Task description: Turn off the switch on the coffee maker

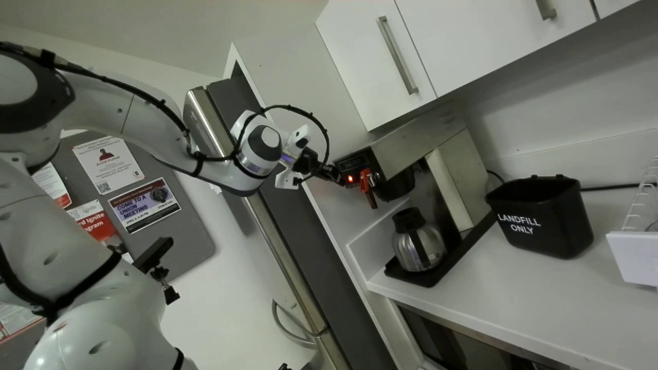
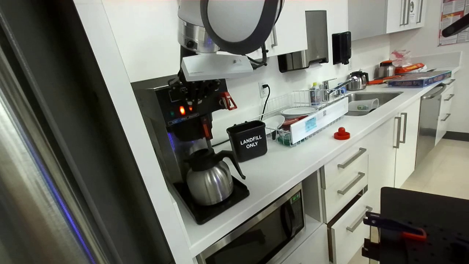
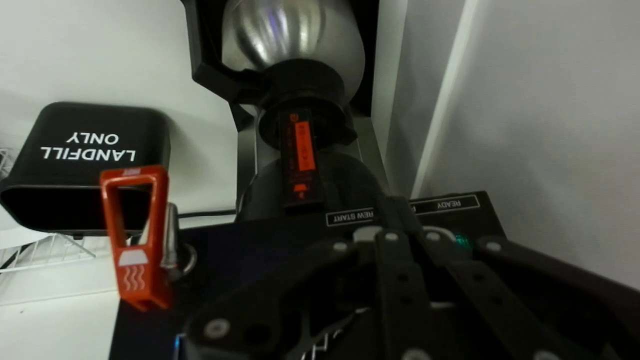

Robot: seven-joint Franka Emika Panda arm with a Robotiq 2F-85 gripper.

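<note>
Black and closed to a narrow tip, the tool [image 3: 398, 212] stands right before the dark control panel [image 3: 240, 260] of a coffee maker [image 1: 419, 141], nothing visible between its fingers. Just beside the tip in an exterior view, the switch [image 2: 182, 110] glows orange-red low on the panel (the wrist view does not show it, probably because the tool covers it). A smaller light [image 2: 190, 108] burns next to it; the larger is taken here for the switch, its glow a likely sign of power. Contact cannot be told.

The step in hand appears to be the press, and a good one asks for the closed fingers to act as a single blunt probe, set squarely on the rocker's off side, pushed straight in with modest force, then drawn straight back for a check that the glow is out. Which side means off is too small to read. A sideways slip could knock the red tap handle [image 3: 135, 260] at the panel's edge.

Below, a steel carafe [image 2: 209, 185] rests on the black base [image 2: 238, 190]; beyond, on the white tabletop [image 2: 278, 165], stand a "Landfill Only" bin [image 2: 253, 143] and, farther off, a dish rack [image 2: 317, 121].
</note>
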